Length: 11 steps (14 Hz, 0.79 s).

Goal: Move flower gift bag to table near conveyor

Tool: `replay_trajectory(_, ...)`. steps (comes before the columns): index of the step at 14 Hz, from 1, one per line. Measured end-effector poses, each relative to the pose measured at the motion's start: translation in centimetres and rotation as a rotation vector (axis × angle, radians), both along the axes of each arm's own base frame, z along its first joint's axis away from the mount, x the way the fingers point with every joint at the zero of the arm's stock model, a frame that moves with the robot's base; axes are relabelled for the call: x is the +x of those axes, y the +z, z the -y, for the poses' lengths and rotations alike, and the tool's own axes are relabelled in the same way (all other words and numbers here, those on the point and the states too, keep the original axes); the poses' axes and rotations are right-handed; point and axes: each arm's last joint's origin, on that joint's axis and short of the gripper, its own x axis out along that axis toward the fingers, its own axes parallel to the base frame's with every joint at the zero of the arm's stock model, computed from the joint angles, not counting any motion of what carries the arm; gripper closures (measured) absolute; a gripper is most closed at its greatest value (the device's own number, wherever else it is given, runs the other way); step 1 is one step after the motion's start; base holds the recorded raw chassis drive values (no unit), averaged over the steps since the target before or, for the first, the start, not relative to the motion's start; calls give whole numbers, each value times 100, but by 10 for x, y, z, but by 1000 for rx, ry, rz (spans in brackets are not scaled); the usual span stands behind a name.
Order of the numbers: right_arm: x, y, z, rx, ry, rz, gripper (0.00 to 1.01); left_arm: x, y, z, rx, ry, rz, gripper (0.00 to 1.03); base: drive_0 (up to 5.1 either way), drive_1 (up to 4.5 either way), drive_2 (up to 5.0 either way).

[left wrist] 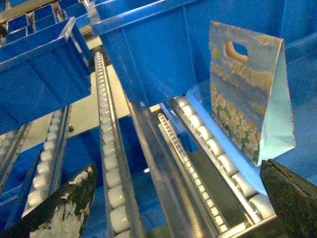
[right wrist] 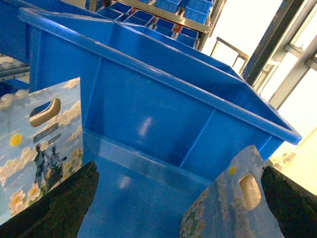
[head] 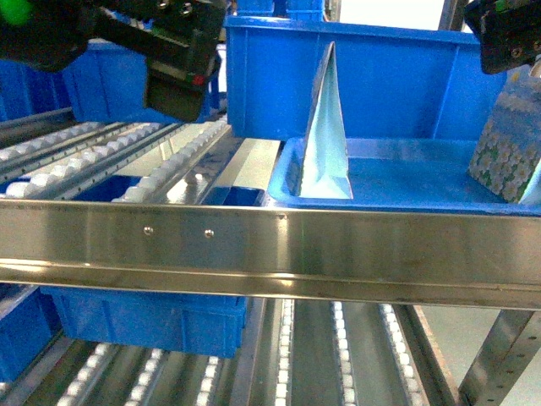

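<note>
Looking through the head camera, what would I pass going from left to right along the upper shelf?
Left gripper hanging over the roller lanes → the pale blue gift bag seen edge-on in the shallow blue tray → the flower-patterned gift bag at the right edge, below the right gripper.

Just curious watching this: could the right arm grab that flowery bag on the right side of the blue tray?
Probably yes: the right gripper hangs open just above the flower gift bag, and nothing shows between them.

Bright daylight floods through tall dark-framed windows (right wrist: 292, 59) on the far right, while rows of small blue bins (right wrist: 163, 12) line distant shelving and a pale floor (head: 469, 326) shows below on the near right.
</note>
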Motion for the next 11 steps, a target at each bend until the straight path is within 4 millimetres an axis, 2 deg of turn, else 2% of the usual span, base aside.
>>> replay_trajectory(3, 24, -3, 9, 5, -49, 41, 3, 21, 7, 34, 28, -55, -4, 5, 0, 0, 0)
replay_trajectory(6, 46, -14, 25, 26, -99, 39, 3, 30, 11, 64, 47, -98, -6, 5, 0, 0, 0)
replay_trajectory(8, 55, -18, 33, 45, -113, 22, 3, 34, 8, 70, 58, -87, -12, 5, 0, 0, 0)
replay_trajectory(11, 61, -14, 40, 56, -138, 44, 3, 43, -3, 74, 79, -71, -43, 5, 0, 0, 0)
